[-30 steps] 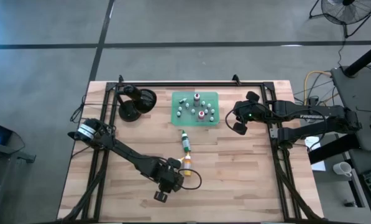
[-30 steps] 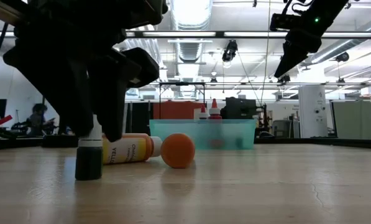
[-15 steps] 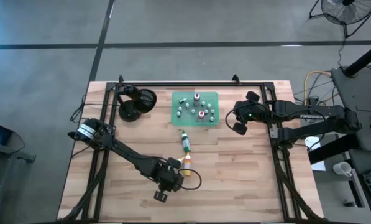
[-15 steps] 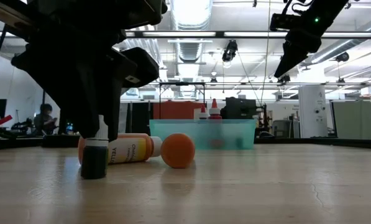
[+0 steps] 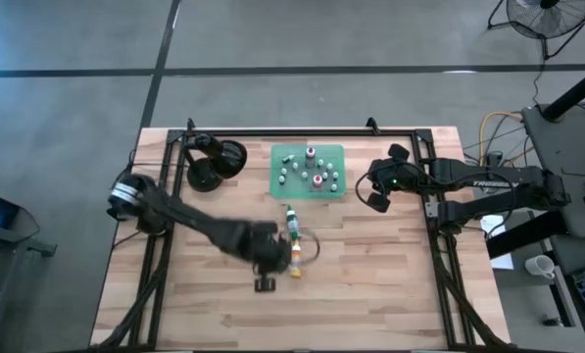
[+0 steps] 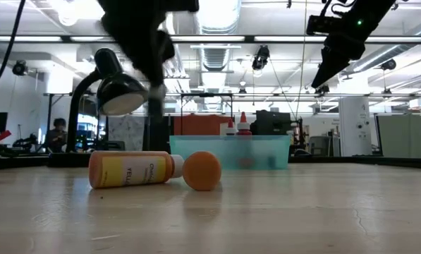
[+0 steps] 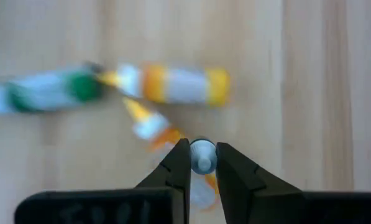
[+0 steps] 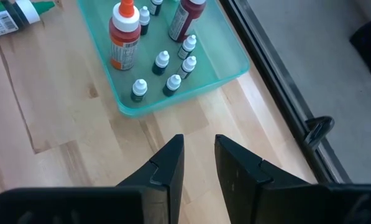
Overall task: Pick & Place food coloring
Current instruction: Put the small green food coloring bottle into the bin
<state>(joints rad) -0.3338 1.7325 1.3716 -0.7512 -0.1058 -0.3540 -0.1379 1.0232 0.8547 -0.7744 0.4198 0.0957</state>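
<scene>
Left end effector [image 7: 202, 163] is pinching a small white-capped bottle [image 7: 202, 155] by its tip, risking slip onto tabletop [image 5: 370, 284]; right end effector [image 8: 194, 163] is idling narrow.

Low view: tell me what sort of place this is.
Probably a robotics lab or workshop. Beyond the wooden table the low view shows an open hall with exposed ceiling ducts, strip lights and equipment racks; a person sits at the far left.

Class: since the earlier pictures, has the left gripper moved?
Yes. The left gripper lifted its small bottle off the table and moved toward the green tray.
</scene>
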